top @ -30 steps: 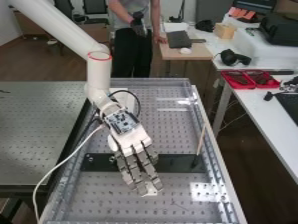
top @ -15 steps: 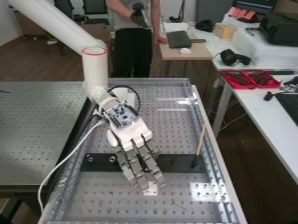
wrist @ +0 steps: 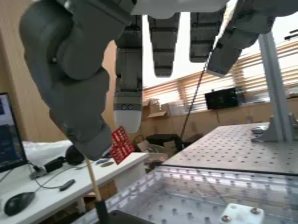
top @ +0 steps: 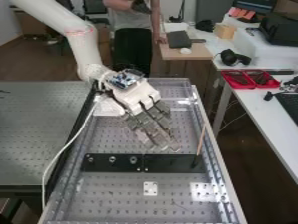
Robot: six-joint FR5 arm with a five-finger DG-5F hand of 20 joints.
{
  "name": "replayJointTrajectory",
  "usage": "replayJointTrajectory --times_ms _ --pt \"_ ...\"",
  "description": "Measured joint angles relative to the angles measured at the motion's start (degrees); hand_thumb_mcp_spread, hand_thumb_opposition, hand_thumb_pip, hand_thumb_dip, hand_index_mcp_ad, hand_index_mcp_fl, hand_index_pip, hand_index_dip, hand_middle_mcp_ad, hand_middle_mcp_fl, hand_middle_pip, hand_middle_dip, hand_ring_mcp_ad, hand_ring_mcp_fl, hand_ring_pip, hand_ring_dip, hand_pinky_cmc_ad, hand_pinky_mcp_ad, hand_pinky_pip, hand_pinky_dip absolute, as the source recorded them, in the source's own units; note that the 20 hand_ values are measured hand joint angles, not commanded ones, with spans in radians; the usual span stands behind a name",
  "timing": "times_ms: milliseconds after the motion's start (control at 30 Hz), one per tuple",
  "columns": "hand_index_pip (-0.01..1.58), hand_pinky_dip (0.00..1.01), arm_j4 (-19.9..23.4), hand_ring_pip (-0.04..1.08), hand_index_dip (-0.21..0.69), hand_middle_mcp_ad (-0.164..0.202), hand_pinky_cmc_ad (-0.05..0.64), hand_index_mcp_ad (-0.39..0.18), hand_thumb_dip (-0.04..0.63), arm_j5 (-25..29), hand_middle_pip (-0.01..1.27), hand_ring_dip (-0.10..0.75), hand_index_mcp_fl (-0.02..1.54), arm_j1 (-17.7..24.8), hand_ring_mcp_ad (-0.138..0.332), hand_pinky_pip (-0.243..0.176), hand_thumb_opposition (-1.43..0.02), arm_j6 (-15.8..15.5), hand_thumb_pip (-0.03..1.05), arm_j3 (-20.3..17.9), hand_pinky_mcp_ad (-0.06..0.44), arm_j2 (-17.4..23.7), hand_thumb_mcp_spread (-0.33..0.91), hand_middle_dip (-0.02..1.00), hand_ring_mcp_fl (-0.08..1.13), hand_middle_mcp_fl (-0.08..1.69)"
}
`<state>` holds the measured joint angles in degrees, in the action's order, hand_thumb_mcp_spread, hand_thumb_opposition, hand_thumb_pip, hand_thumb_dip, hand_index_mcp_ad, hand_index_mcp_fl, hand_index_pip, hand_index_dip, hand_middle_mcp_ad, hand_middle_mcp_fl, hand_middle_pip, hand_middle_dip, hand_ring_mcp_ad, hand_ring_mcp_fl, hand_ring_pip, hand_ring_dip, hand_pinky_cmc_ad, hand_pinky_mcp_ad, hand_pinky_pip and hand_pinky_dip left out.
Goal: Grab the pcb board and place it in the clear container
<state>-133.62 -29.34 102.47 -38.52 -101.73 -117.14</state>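
In the high view the hand [top: 149, 117] is over the bench's middle to far part, its fingers slanting down to the right. In the wrist view the red bins on the right-hand table show in the distance between the thumb tip and the pale tip of the longest-looking finger of the hand [wrist: 80, 75]; the hand holds nothing. A wide see-through tray, apparently the clear container [top: 233, 202], lies along the bench, its perforated floor below the hand.
A black bar [top: 173, 163] crosses the tray, with a thin wooden stick [top: 201, 140] upright at its right end. Nearer is a small white plate [top: 150, 188]. Red bins [top: 249, 79] stand on the right-hand table. A white cable [top: 64, 150] hangs along the left side.
The hand has moved up and back from the near end, swinging its fingers to the right. The black bar and white plate, partly covered before, are now uncovered.
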Motion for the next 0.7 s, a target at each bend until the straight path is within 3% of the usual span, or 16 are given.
replayJointTrajectory --times_ms 167,433,700 --pt "1.51 0.53 -2.61 0.13 0.141 0.091 0.311 -0.021 0.239 -6.97 0.14 -0.03 0.38 0.6 0.19 -0.091 -0.92 1.05 0.58 0.38 0.154 1.55 0.43 0.14 0.0 0.19" --pt "1.51 0.51 -11.14 0.13 0.141 0.087 0.311 -0.021 0.239 -21.71 0.14 -0.028 0.38 1.37 0.19 -0.091 -0.92 5.11 0.58 2.33 0.154 2.93 0.43 0.14 0.01 0.19" --pt "1.49 0.47 -14.91 0.12 0.141 0.082 0.314 -0.019 0.239 -32.88 0.14 -0.021 0.38 1.99 0.188 -0.091 -0.92 7.8 0.58 4.18 0.154 2.92 0.43 0.14 0.01 0.19"
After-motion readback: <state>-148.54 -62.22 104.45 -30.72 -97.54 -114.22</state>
